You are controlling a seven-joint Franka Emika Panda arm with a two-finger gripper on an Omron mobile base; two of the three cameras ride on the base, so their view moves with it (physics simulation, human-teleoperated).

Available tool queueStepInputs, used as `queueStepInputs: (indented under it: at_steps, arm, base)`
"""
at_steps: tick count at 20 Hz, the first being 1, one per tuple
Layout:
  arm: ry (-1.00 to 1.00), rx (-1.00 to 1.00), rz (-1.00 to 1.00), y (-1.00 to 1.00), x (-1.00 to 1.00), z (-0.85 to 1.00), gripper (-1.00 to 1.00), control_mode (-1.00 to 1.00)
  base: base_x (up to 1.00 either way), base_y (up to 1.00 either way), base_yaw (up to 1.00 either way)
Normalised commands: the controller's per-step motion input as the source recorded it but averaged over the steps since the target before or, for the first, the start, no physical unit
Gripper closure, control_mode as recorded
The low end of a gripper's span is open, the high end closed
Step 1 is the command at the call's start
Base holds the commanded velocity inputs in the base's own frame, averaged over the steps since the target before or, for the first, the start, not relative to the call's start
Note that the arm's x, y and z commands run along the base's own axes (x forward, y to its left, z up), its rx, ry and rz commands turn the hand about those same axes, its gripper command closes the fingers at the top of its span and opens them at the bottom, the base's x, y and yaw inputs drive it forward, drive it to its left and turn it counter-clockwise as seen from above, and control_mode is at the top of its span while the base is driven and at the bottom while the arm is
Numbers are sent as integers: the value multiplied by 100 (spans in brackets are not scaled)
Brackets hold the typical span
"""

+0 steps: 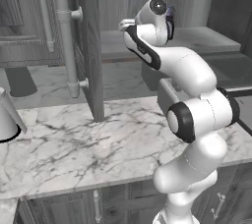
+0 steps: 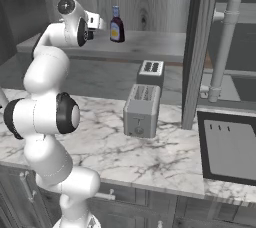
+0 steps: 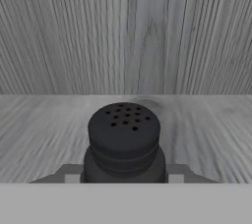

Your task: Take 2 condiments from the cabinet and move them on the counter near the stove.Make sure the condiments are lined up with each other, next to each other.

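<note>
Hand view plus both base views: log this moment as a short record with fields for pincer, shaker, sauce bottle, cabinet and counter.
pincer: inside the cabinet, a finger on each side of the black shaker, closed against it
black shaker: upright on the cabinet shelf, perforated top facing the camera
sauce bottle: upright on the same shelf, blue cap on, untouched
cabinet door: swung open, pale bar handle in view
counter: marble, toaster standing on it, no condiment placed yet
</note>
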Motion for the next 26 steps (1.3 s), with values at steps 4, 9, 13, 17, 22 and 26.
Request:
queueStepInputs:
  at_steps: [4,9,13,17,22,26]
  arm:
    - [0,0,0,0,0,0,100,-100]
    - [-2,-2,0,0,-22,0,100,-100]
    - [-5,-3,1,-6,-82,0,100,-100]
    - [-14,-3,0,-8,-100,0,100,-100]
    - [-16,0,4,-34,-100,16,100,-100]
    - [-2,0,9,-47,-100,39,100,-100]
  base:
    - [0,0,0]
    - [0,0,0]
    - [0,0,0]
    - [0,0,0]
    - [0,0,0]
    - [0,0,0]
